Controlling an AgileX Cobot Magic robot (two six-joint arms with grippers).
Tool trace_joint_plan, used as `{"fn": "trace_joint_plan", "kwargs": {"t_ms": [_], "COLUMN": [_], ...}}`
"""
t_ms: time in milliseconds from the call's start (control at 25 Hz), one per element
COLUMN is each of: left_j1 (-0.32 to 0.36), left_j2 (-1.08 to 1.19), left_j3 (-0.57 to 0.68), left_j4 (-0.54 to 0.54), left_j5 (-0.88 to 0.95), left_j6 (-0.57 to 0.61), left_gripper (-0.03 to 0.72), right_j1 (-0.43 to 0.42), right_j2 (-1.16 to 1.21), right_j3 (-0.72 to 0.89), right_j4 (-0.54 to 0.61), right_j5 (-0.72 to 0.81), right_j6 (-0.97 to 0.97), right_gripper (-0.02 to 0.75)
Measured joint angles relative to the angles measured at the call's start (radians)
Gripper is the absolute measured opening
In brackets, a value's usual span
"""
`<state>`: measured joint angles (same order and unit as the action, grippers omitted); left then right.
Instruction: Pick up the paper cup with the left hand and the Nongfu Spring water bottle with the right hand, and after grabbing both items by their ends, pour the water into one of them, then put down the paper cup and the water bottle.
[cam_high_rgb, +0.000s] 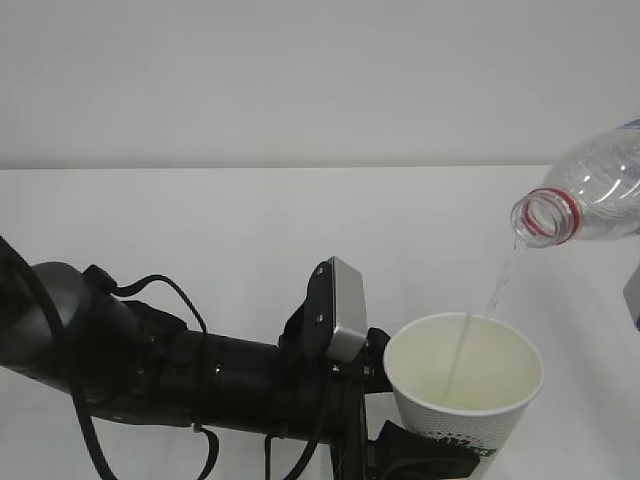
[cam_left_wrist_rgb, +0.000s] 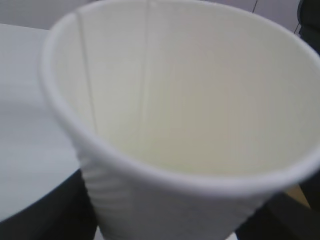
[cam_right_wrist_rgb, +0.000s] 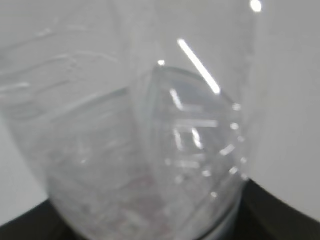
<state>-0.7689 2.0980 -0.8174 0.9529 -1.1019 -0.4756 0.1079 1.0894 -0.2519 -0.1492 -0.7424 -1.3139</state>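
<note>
Above the table, left fingers (cam_high_rgb: 420, 450) clamped on paper cup (cam_high_rgb: 463, 385), right fingers' grip on tilted bottle (cam_high_rgb: 590, 195) unclear.

Matt white paper cup (cam_high_rgb: 463, 385); clear, glossy ribbed plastic bottle (cam_high_rgb: 590, 190); matt black arm (cam_high_rgb: 150, 365); smooth white counter (cam_high_rgb: 250, 220).

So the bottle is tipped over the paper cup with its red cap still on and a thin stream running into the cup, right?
Not quite. The Nongfu Spring water bottle has no cap: the exterior view shows its open mouth with only the red neck ring. The rest holds: it is tipped above the paper cup, and a thin stream of water runs into it.
</note>
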Motion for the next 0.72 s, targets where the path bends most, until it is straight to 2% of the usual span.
{"fn": "trace_joint_plan", "kwargs": {"t_ms": [720], "left_j1": [0.0], "left_j2": [0.0], "left_j3": [0.0], "left_j4": [0.002], "left_j5": [0.0], "left_j6": [0.0], "left_gripper": [0.54], "right_j1": [0.0], "right_j2": [0.0], "right_j3": [0.0], "right_j4": [0.0], "right_j5": [0.0], "right_j6": [-0.006], "right_gripper": [0.449]}}
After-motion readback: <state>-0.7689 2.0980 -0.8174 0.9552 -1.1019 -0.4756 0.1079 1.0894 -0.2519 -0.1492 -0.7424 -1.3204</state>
